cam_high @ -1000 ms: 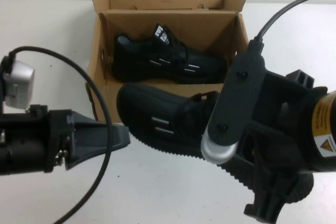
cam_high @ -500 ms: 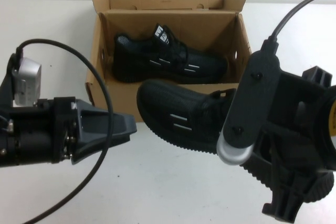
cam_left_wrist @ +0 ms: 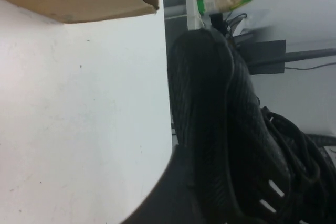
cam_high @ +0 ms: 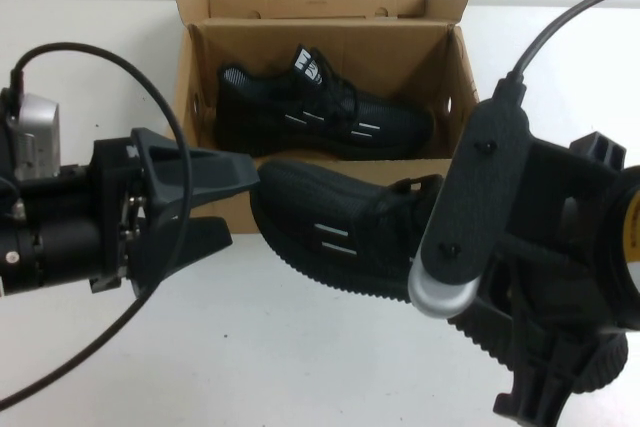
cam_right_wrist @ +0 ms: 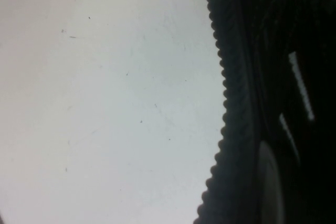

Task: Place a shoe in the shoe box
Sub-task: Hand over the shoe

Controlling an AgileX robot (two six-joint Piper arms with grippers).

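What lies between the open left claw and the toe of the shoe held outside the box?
Nothing. In the high view the left claw, open, reaches the shoe toe, with only bare table below.

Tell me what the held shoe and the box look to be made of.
Shoe: black knit fabric upper, matte and ribbed at the toe; the toothed sole looks like rubber. It lies between the open left gripper and the shut right gripper, which holds its heel.
Box: plain brown corrugated cardboard, matte, with folded flaps.

Shoe (cam_high: 330,237) held before shoe box (cam_high: 200,77), left end effector (cam_high: 225,202) spread
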